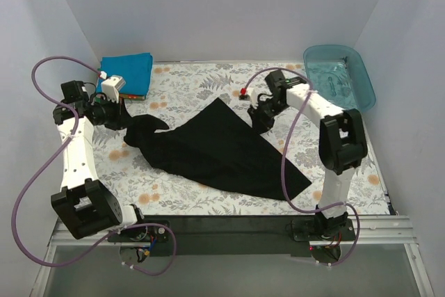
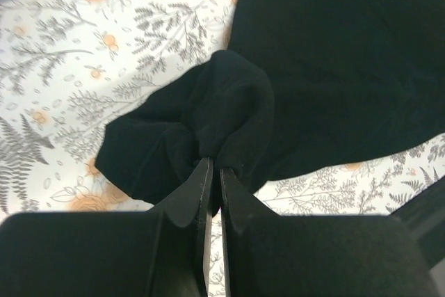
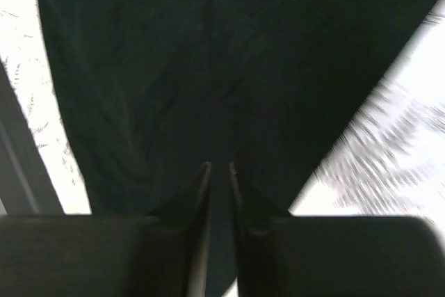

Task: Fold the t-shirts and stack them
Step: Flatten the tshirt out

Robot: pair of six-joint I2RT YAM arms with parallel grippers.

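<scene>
A large black t-shirt (image 1: 222, 151) lies spread across the middle of the floral tablecloth, held up at one end by my left gripper. My left gripper (image 1: 128, 122) is shut on its bunched left end, which shows gathered at the fingertips in the left wrist view (image 2: 215, 130). My right gripper (image 1: 259, 120) is empty above the shirt's far right edge; black cloth (image 3: 208, 67) fills the right wrist view. A folded bright blue t-shirt (image 1: 128, 72) lies at the far left corner, with slivers of orange and green cloth under it.
A translucent teal plastic tub (image 1: 341, 74) stands at the far right corner. The floral tablecloth (image 1: 188, 85) covers the table. White walls close the left, far and right sides. A dark rail (image 1: 229, 231) runs along the near edge.
</scene>
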